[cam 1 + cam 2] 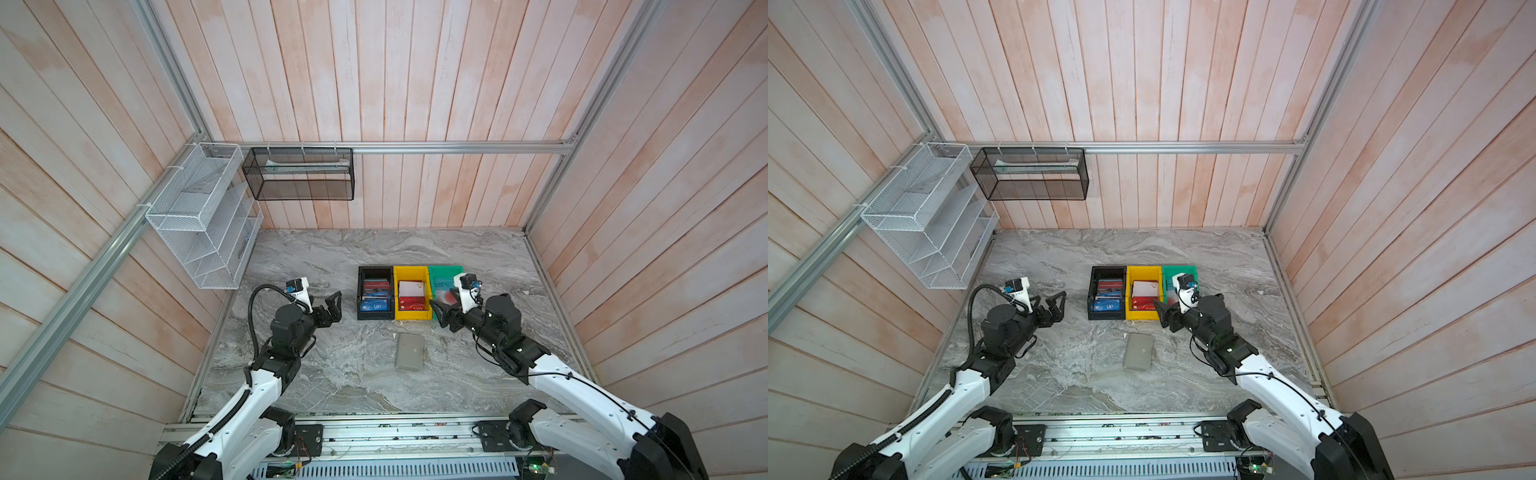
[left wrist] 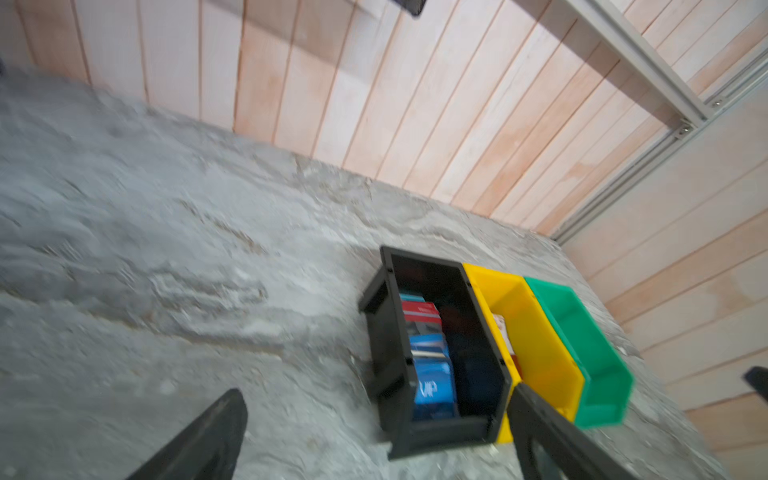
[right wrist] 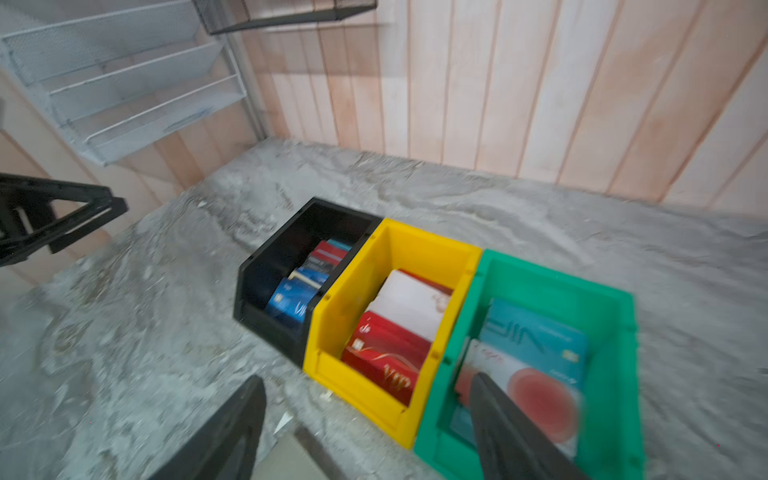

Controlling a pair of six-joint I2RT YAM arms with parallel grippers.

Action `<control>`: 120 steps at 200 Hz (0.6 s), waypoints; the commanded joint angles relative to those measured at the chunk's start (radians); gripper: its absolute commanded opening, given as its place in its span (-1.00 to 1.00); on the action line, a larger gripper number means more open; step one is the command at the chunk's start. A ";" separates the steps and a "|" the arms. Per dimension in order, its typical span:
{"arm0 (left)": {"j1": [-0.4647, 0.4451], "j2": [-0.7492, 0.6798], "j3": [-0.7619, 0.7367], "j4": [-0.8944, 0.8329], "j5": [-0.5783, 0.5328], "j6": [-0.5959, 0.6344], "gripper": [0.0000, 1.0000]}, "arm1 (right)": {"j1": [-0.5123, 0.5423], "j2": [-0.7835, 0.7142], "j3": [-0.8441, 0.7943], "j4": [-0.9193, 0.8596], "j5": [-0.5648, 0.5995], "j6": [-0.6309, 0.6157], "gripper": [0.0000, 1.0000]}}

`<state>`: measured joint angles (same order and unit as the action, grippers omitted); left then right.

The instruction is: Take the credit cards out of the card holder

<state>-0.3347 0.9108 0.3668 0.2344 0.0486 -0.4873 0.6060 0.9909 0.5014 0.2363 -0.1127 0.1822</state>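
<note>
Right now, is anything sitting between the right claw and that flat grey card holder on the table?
Nothing visible does. The card holder lies closed on the marble table, nearer than the yellow bin; the open right gripper hangs near it, only air between.

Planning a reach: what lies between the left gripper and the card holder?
From left gripper to holder: bare table and one tiny scrap, in both top views.

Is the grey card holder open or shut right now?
Shut: in both top views the card holder lies flat, grey cover up, no pockets showing.
</note>
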 commanded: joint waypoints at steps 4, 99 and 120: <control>-0.124 0.005 -0.069 -0.100 -0.010 -0.200 1.00 | 0.068 0.058 -0.062 -0.070 -0.094 0.150 0.32; -0.381 0.212 -0.109 0.052 -0.085 -0.361 0.87 | 0.112 0.271 -0.108 0.039 -0.230 0.238 -0.19; -0.383 0.283 -0.091 0.113 -0.049 -0.377 0.78 | 0.110 0.280 -0.101 0.014 -0.170 0.238 -0.18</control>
<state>-0.7128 1.1385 0.2382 0.2569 -0.0288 -0.8349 0.7136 1.2533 0.3870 0.2592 -0.3298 0.4046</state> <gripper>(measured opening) 0.917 0.408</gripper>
